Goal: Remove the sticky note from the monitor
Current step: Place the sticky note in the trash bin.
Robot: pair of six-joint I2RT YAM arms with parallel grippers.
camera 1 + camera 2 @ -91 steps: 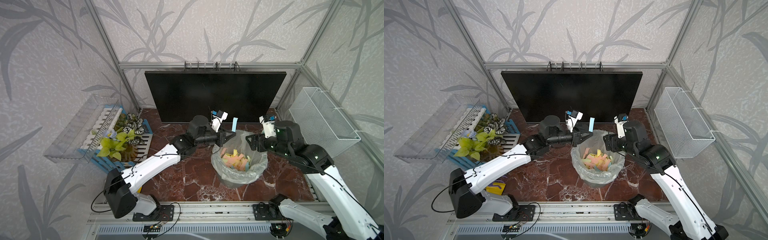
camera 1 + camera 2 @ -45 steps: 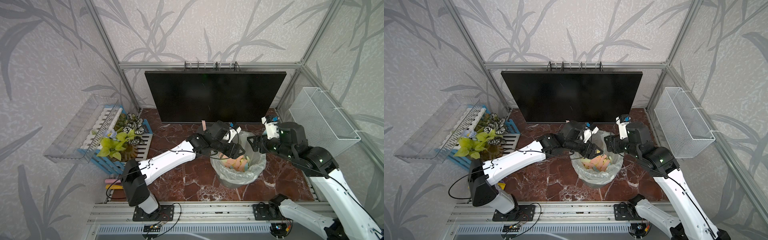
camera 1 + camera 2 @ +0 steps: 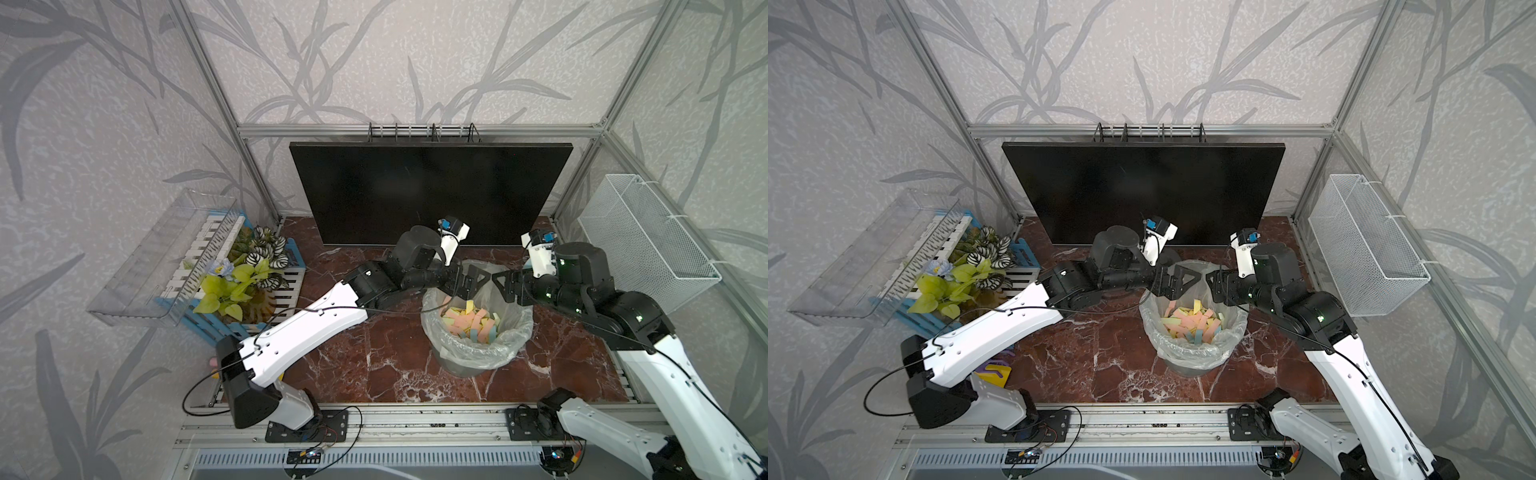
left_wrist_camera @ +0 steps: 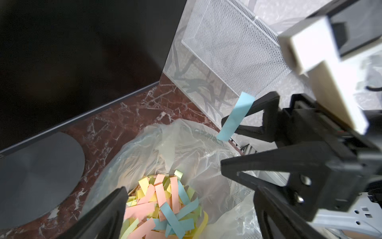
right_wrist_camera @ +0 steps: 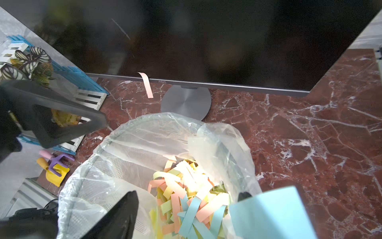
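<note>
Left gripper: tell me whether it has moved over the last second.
Yes. The left gripper dipped into the bin half a second ago and has pulled back up over its rim on the monitor side, jaws open.

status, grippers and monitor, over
Left gripper open above clear-lined bin. Right gripper open, light blue paper strip stuck on one jaw. Pink sticky note hangs from lower bezel of wide black monitor, unobstructed.
</note>
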